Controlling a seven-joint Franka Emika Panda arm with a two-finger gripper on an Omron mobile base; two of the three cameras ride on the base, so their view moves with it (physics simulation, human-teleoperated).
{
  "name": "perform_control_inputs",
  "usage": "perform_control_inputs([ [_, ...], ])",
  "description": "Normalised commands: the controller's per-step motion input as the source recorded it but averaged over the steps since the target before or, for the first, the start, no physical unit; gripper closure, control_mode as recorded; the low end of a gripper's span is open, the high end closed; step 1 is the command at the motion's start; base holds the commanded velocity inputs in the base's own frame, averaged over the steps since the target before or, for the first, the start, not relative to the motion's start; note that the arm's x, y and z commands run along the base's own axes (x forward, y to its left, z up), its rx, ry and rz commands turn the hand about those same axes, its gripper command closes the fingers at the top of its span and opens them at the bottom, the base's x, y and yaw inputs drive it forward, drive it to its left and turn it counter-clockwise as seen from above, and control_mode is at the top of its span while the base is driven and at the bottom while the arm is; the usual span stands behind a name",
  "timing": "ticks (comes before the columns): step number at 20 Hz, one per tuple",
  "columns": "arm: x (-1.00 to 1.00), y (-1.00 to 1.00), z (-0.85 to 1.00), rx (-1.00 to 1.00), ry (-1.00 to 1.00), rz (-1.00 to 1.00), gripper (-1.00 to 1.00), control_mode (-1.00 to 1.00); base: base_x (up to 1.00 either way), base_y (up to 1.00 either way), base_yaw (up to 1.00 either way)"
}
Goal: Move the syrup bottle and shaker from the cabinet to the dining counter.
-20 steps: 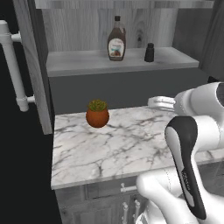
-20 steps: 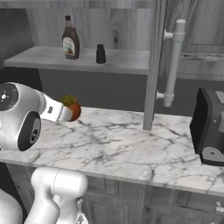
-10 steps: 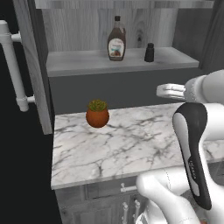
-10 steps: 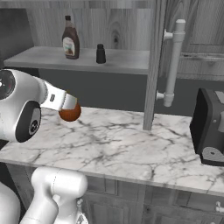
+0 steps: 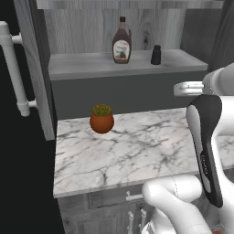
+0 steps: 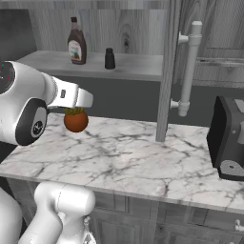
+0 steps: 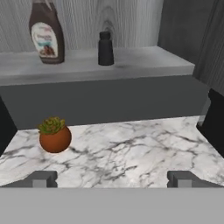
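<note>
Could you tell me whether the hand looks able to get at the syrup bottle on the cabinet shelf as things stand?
Probably yes. The hand is open, facing the syrup bottle from above the worktop. The cabinet is open and only the shaker stands beside it, apart.

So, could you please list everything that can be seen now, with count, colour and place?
syrup bottle: one, dark brown with white-and-brown label, standing on the cabinet shelf, left of the shaker.
shaker: one, black, on the same shelf.
cabinet: one, grey wood grain, doors open, silver bar handles.
plant pot: one, orange with green plant, on the worktop below the shelf.
worktop: one, white marble with grey veins.
coffee machine: one, black, at the worktop's right end.
hand: one, dark fingertips, open, above the worktop, holding nothing.
</note>
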Motion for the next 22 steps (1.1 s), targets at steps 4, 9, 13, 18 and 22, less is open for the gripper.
perform_control_inputs([
  [4, 0.0, -0.08, 0.32, -0.03, -0.03, 0.0, -1.0, -1.0, 0.0, 0.0, 0.0],
  [9, 0.1, 0.0, 0.31, 0.0, 0.0, 0.0, -1.0, -1.0, 0.0, 0.0, 0.0],
  [13, 0.23, 0.0, 0.24, 0.0, 0.0, 0.0, -1.0, -1.0, 0.0, 0.0, 0.0],
  [18, 0.36, 0.0, 0.06, 0.0, 0.0, 0.0, -1.0, -1.0, 0.0, 0.0, 0.0],
  [22, 0.46, 0.0, 0.0, 0.0, 0.0, 0.0, -1.0, -1.0, 0.0, 0.0, 0.0],
])
